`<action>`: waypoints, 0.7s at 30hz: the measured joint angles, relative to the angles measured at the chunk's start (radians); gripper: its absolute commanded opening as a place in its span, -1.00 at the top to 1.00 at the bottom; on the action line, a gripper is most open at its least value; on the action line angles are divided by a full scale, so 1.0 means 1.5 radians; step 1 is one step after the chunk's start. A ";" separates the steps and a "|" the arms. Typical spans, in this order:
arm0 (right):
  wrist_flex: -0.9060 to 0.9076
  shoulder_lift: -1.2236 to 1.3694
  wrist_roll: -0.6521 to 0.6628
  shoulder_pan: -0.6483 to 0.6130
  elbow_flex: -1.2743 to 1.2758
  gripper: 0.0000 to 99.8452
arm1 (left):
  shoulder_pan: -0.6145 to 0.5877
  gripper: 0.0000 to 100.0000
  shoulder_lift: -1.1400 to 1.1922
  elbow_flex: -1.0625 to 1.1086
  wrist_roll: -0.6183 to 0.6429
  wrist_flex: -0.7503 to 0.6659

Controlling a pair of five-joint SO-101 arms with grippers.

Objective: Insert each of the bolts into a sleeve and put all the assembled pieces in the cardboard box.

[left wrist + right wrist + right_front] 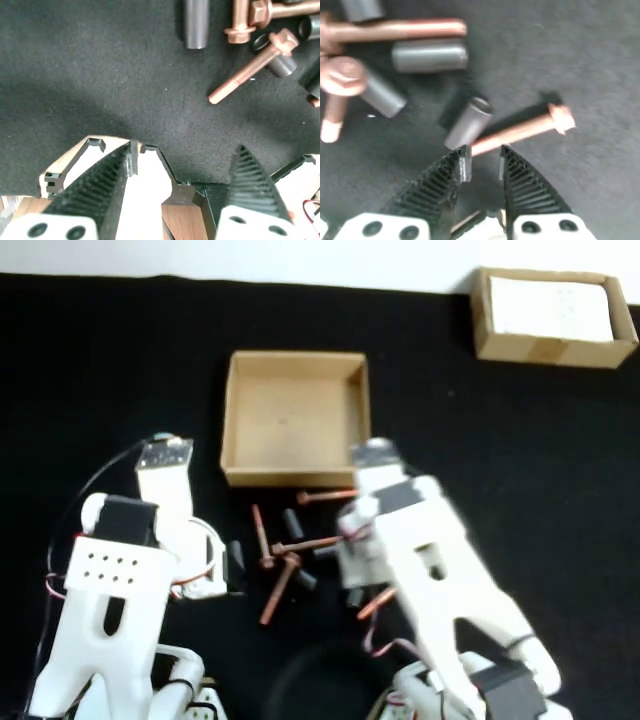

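Bolt (520,130) tip just ahead of right gripper (482,161); jaws parted, empty | left gripper (185,146) spread wide

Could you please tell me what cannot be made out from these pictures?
- High view: the right arm covers part of the pile, so bolts and sleeves cannot be counted.
- Left wrist view: the picture's edge cuts off a flanged bolt; whether the hex bolt passes through the short sleeve is unclear.
- Right wrist view: blur hides whether the near bolt touches the right gripper.
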 measured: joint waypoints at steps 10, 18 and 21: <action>-0.105 0.106 -0.026 -0.030 0.004 0.82 | -0.004 0.39 0.000 0.002 0.000 -0.002; -0.126 0.141 -0.035 -0.025 0.002 0.82 | -0.004 0.39 0.000 0.002 -0.024 -0.002; -0.121 0.138 -0.035 -0.025 0.002 0.82 | -0.005 0.39 0.000 0.002 -0.029 -0.002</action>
